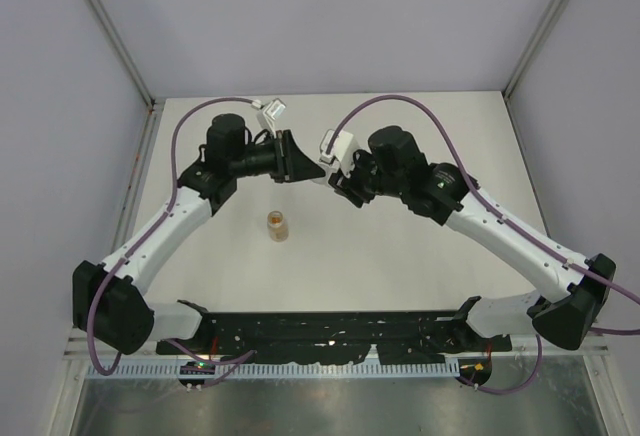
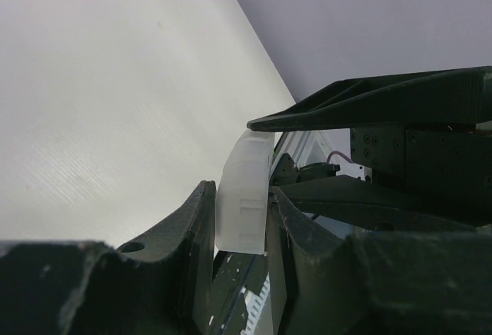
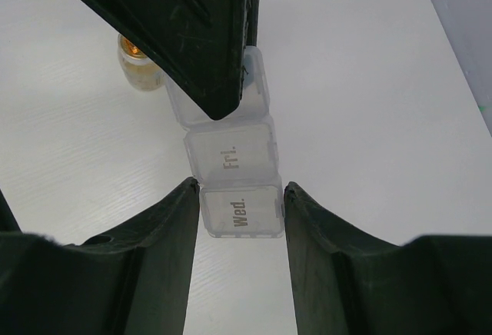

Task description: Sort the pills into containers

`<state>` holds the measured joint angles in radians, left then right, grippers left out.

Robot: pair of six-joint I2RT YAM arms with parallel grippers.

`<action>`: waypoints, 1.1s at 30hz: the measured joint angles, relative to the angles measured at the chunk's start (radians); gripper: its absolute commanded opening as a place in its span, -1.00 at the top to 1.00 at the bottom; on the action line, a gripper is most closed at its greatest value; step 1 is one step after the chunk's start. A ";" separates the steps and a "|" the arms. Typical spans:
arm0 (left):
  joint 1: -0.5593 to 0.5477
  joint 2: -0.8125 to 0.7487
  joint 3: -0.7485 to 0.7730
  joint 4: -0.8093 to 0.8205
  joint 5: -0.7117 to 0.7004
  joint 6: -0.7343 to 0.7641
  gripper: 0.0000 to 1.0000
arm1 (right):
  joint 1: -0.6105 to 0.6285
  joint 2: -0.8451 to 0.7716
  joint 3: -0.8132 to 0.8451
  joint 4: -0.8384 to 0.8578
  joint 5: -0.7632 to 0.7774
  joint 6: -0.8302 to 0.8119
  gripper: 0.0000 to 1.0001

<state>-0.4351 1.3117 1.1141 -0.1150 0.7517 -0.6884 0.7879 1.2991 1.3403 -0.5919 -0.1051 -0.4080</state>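
Note:
A clear plastic day-marked pill box [image 3: 231, 154] with cells marked "Fri." and "Wed." hangs above the white table between both grippers. My left gripper [image 2: 240, 212] is shut on one end of it [image 2: 244, 197]. Its dark finger [image 3: 192, 28] covers the far cell in the right wrist view. My right gripper [image 3: 241, 193] has its fingertips against both sides of the "Wed." cell. The grippers meet mid-table, left [image 1: 298, 161] and right [image 1: 338, 180]. One small vial [image 1: 277, 226] with amber and tan contents stands upright on the table [image 3: 140, 66]. No loose pills and no colourless vial show.
White table [image 1: 420, 256] with grey walls on three sides. A black rail [image 1: 330, 331] runs along the near edge between the arm bases. The vial stands just in front of the two grippers.

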 measured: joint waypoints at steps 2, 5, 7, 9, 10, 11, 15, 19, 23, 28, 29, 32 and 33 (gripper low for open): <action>0.006 -0.002 -0.006 0.008 -0.006 -0.013 1.00 | 0.007 0.000 -0.002 0.009 0.017 0.000 0.36; 0.018 -0.005 -0.013 0.013 -0.008 -0.035 1.00 | 0.015 0.000 -0.007 0.025 0.033 0.000 0.35; 0.026 -0.006 -0.018 0.013 -0.010 -0.052 1.00 | 0.016 0.000 -0.010 0.034 0.042 0.000 0.36; 0.033 -0.006 -0.023 0.014 -0.011 -0.071 1.00 | 0.016 0.000 -0.010 0.043 0.050 0.000 0.36; 0.035 -0.006 -0.024 0.014 -0.012 -0.079 1.00 | 0.016 0.000 -0.011 0.046 0.052 0.000 0.36; 0.036 -0.007 -0.025 0.013 -0.014 -0.086 1.00 | 0.016 0.000 -0.012 0.047 0.052 0.000 0.36; 0.037 -0.008 -0.026 0.013 -0.018 -0.098 1.00 | 0.016 0.000 -0.012 0.050 0.052 -0.002 0.32; 0.038 -0.008 -0.026 0.013 -0.016 -0.100 1.00 | 0.016 -0.005 -0.012 0.047 0.045 -0.004 0.17; 0.038 -0.013 -0.026 0.010 -0.008 -0.099 1.00 | 0.014 -0.012 -0.012 0.043 0.029 -0.005 0.03; 0.038 -0.019 -0.026 0.010 0.002 -0.095 1.00 | 0.014 -0.022 -0.012 0.038 0.017 -0.007 -0.11; 0.039 -0.020 -0.026 0.008 0.001 -0.089 1.00 | 0.013 -0.027 -0.012 0.035 0.016 -0.008 -0.14; 0.059 -0.023 -0.029 -0.008 -0.026 -0.068 1.00 | 0.003 -0.054 -0.012 0.007 0.015 -0.009 -0.20; 0.066 -0.023 -0.030 -0.013 -0.033 -0.063 1.00 | 0.000 -0.066 -0.011 -0.001 0.011 -0.009 -0.24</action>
<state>-0.3695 1.2892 1.0840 -0.1284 0.7185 -0.7509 0.7879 1.2327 1.3296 -0.5926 -0.0937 -0.4171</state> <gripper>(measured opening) 0.315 0.589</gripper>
